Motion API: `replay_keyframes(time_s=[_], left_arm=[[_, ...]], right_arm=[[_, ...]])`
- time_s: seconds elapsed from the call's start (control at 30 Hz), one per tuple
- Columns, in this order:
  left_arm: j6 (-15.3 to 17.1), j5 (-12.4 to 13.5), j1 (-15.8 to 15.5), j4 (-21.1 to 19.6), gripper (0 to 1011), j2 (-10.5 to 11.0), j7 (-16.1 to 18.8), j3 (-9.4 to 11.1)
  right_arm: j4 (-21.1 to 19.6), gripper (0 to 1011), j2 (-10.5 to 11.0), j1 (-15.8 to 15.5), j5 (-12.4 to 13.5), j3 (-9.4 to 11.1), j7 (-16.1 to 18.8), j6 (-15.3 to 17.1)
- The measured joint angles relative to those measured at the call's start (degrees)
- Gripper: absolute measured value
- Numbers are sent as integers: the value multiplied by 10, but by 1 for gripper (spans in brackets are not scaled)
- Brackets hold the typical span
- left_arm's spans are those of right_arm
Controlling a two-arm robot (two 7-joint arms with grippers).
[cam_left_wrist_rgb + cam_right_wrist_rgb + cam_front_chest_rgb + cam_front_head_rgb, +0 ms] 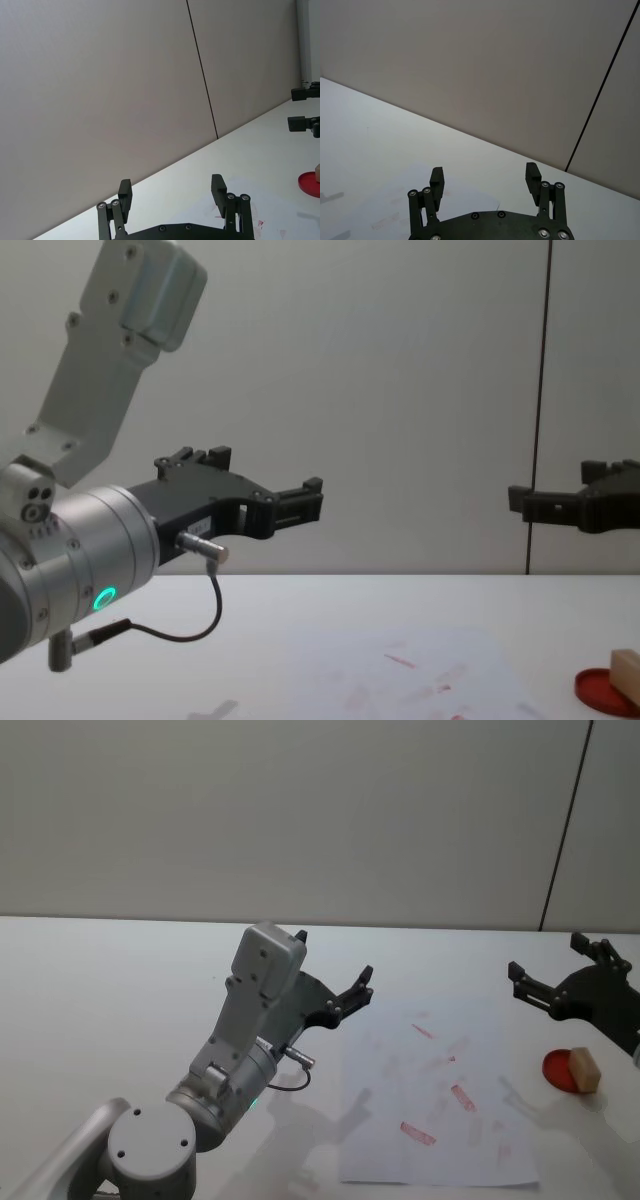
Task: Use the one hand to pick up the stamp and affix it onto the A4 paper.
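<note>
The right hand (547, 955) hangs in the air at the table's (120, 1000) right side, at about 1 o'clock from the A4 paper (440, 1120). Its two black fingers stand wide apart and hold nothing. In the chest view the right hand (552, 485) is well above the tabletop, level with the left hand (265, 475) and pointing toward it. Its own wrist view shows the spread fingers of the right hand (485, 170) with the grey wall (470, 60) beyond them.

The stamp (585, 1070), a small tan wooden block, is at about 3 o'clock from the paper, near its right edge and clear of the sheet. It seems to stand on the right part of the round red ink pad (556, 1070), though the angle makes it hard to say whether it rests on the pad or leans at its edge. From the chest the stamp (626, 680) rises upright at the right side of the ink pad (598, 687). The right hand is above and slightly behind both, touching neither.

The A4 paper lies flat on the table, carrying several red stamp marks (462, 1096) across its middle and lower part.

The left hand (334, 954), on the thick silver arm with the green-lit ring, is raised at about 10 o'clock from the paper, its fingers also spread and empty. Its wrist view looks past the left hand (171, 182) toward the ink pad (309, 182) and the right hand (300, 107) farther off.
</note>
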Motion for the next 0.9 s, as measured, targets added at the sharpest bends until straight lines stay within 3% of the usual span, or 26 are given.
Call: replay_keyframes(time_s=[0.9], left_arm=[[0,0,0,0,1002,0,0,0]], right_arm=[[0,1001,0,0,0,0,0,0]])
